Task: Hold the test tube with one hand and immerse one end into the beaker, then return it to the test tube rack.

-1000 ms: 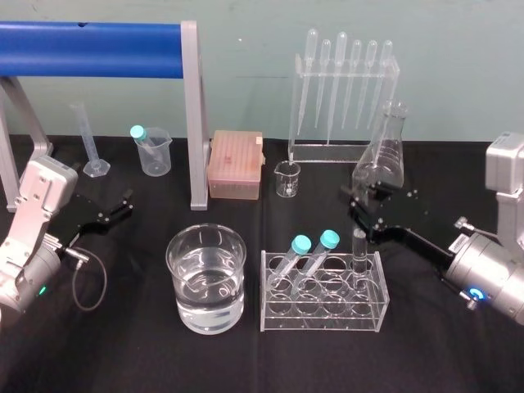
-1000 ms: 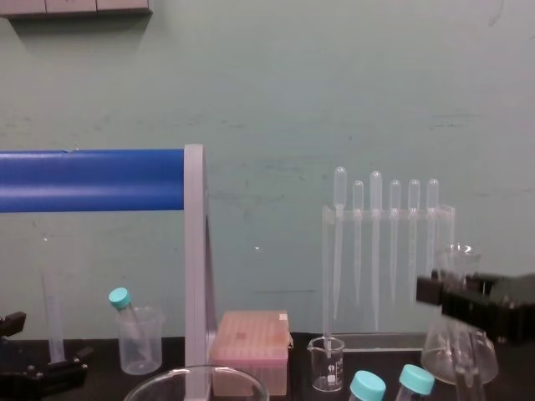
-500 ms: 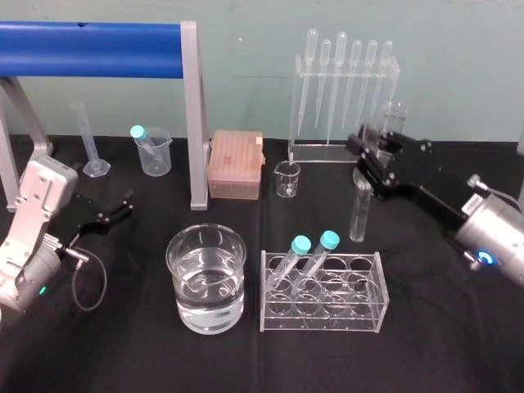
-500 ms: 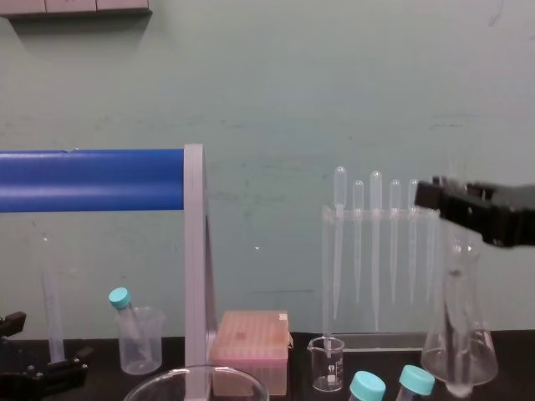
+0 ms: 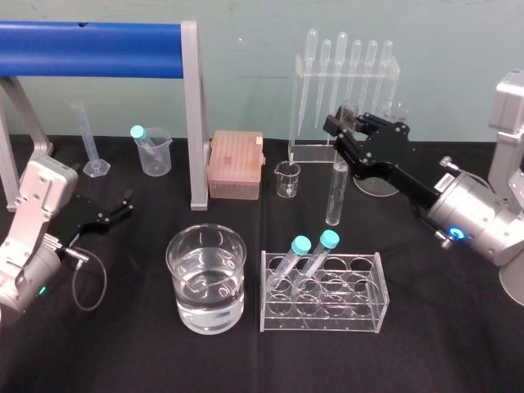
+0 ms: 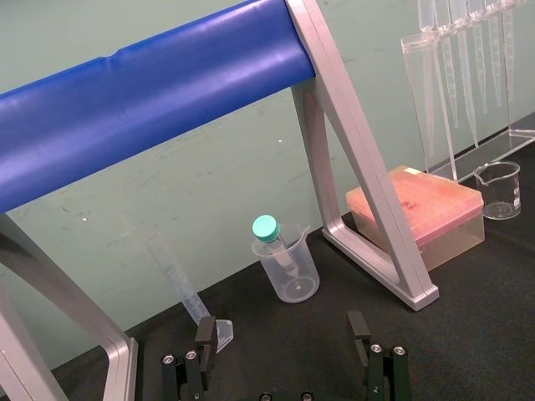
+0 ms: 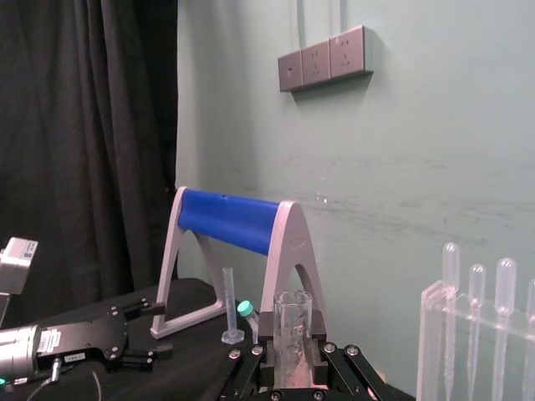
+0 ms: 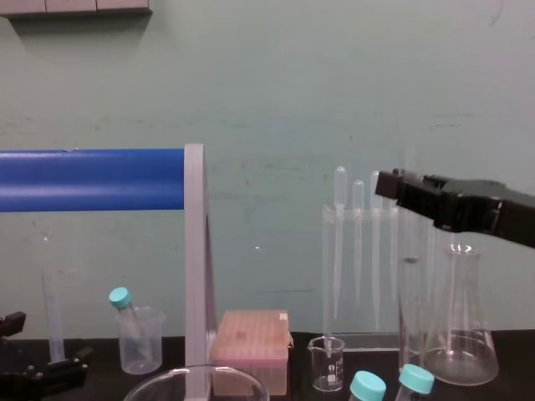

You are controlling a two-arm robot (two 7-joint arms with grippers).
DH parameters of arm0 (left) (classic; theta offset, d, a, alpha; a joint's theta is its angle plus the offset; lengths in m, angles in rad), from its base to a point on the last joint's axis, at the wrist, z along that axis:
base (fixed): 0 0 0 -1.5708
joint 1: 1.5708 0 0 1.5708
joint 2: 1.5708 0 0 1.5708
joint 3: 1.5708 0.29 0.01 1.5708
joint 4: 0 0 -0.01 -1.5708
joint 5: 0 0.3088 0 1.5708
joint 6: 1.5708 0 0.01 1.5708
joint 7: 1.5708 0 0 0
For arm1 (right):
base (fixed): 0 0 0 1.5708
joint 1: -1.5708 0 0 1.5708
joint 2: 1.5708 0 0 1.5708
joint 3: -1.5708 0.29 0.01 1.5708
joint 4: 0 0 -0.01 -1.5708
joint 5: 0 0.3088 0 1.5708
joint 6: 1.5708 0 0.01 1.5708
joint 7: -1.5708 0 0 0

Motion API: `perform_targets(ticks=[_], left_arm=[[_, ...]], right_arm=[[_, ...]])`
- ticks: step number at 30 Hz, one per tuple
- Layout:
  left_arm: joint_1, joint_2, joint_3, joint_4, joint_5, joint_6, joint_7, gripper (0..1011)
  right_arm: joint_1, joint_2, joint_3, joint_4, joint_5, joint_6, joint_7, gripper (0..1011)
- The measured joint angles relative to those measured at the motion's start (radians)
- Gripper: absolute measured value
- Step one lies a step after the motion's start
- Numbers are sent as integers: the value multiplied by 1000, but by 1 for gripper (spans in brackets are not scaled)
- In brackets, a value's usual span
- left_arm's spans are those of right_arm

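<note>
Glass, thin-walled, smooth: handle accordingly. Test tube pinched near the flared rim by right gripper, fingers closed snug on it, lower end free, hanging roughly upright. Held in the air behind the test tube rack, close in front of the pipette stand. Well apart from the wide beaker, part-filled with clear liquid, off toward the robot's left. Rim seen poking above the fingers in right wrist view. Left gripper parked at the table's left side, fingers spread, holding nothing.

Judged step: carrying toward the wide beaker, dip not yet done.

Risks from here:
- Slip in the pinch. Short grip length on slick glass, liable to slide down or swing with any jerk or tilt.
- Clipping the teal-capped tubes if carried across too low; caps proud of the rack, roughly on the path.
- Hitting the beaker rim on descent if off-centre: chip, or a shoved beaker and a spill.
- Going too deep: bottoming out on the beaker floor, tube forced up through the fingers or cracked.
- Knocking the Erlenmeyer flask or pipette stand, both just behind the gripper, on any backward swing.
- On return, missing a rack hole: clear on clear, hard to line up.
</note>
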Motion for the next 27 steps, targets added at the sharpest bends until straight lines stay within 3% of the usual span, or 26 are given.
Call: perform_targets(ticks=[6, 27], left_arm=[[0, 0, 0, 0, 0, 0, 0, 1000], [0, 0, 0, 0, 0, 0, 0, 1000]], right_arm=[[19, -8, -17, 33, -5, -6, 4, 226], [17, -7, -15, 28, -5, -5, 3, 226]])
